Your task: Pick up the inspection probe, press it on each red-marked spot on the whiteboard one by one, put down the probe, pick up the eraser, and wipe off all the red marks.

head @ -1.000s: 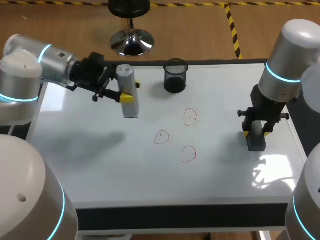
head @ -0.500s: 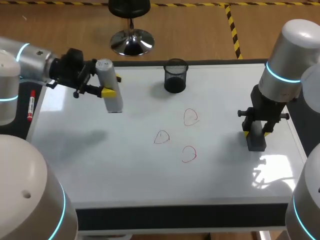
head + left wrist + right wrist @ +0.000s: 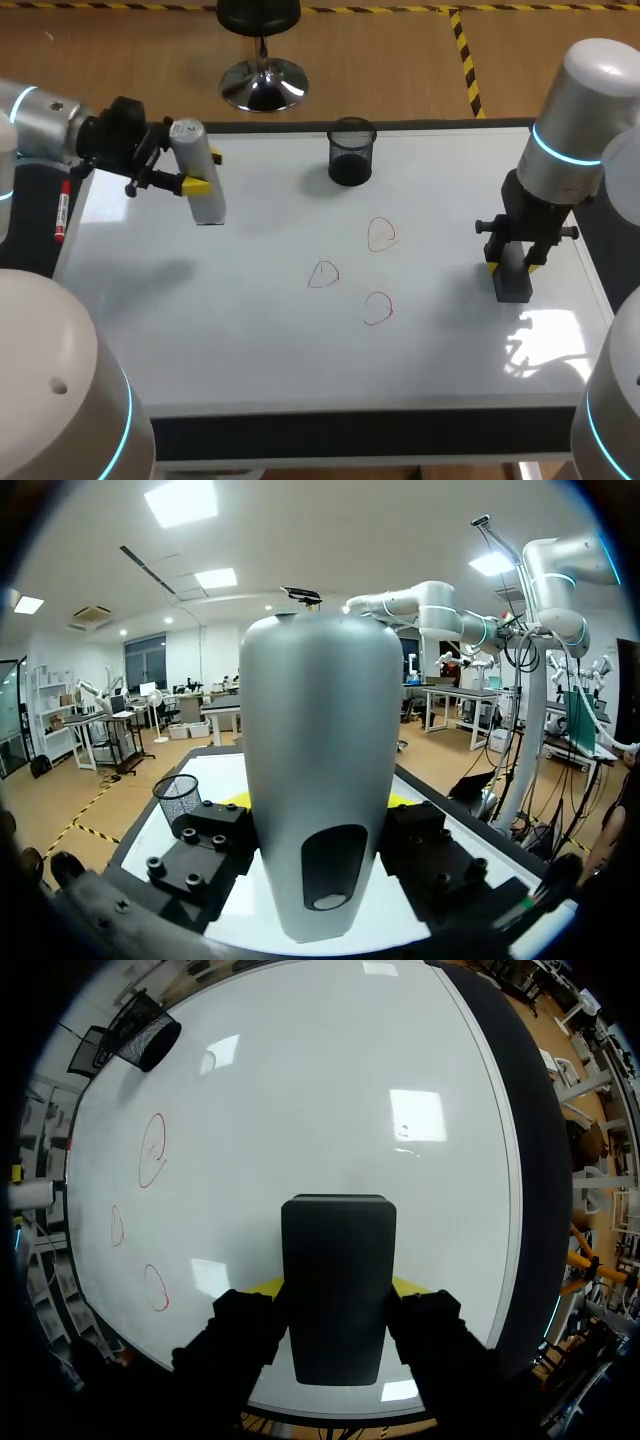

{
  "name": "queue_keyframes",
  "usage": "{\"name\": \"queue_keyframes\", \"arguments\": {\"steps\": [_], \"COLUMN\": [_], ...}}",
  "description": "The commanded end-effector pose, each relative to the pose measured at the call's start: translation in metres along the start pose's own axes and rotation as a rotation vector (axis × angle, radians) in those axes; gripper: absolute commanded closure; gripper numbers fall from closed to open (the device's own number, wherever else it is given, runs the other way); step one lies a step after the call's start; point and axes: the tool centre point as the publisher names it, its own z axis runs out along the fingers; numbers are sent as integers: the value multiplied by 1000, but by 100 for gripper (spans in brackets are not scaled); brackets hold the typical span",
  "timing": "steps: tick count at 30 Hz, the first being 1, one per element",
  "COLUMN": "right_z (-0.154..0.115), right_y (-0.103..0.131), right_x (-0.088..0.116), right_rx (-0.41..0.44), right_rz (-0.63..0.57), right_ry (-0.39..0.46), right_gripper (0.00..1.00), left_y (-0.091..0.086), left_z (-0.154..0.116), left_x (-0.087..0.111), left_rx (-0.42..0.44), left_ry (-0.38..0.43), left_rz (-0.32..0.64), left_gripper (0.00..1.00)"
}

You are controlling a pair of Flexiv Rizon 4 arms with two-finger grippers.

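Whiteboard (image 3: 200, 330) w/ three red marks (image 3: 380, 235); probe (image 3: 197, 187) tight betw. left jaws, eraser (image 3: 512, 278) tight betw. right jaws.

- My right gripper (image 3: 337, 1290) clamps the black eraser (image 3: 337, 1260) from both sides, yellow tips just showing.
- Under it is the whiteboard (image 3: 330, 1110), one edge close beside me.
- Three red marks (image 3: 152, 1150) lie well apart from the eraser, off to one side.
- A mesh cup (image 3: 148, 1030) stands at the far edge.

Overhead from behind; two close wrist views, whiteboard (image 3: 250, 330) shared.
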Motion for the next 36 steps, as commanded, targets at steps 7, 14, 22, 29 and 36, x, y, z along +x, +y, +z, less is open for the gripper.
{"name": "queue_keyframes", "arguments": {"steps": [7, 14, 22, 29, 36], "right_z": [-1, -1, -1, -1, -1], "right_y": [0, 0, 0, 0, 0], "right_x": [-1, -1, -1, -1, -1], "right_rx": [1, 1, 1, 1, 1], "right_rz": [-1, -1, -1, -1, -1], "right_ry": [1, 1, 1, 1, 1], "right_gripper": [100, 100, 100, 100, 100], "left_y": [7, 12, 14, 14, 14], "left_z": [-33, -44, -45, -45, -45], "left_x": [3, 9, 10, 10, 10], "left_rx": [-3, -4, -1, -1, -1], "left_ry": [-24, -22, -9, -9, -9], "left_rz": [-8, -14, -22, -22, -22], "left_gripper": [100, 100, 100, 100, 100]}}
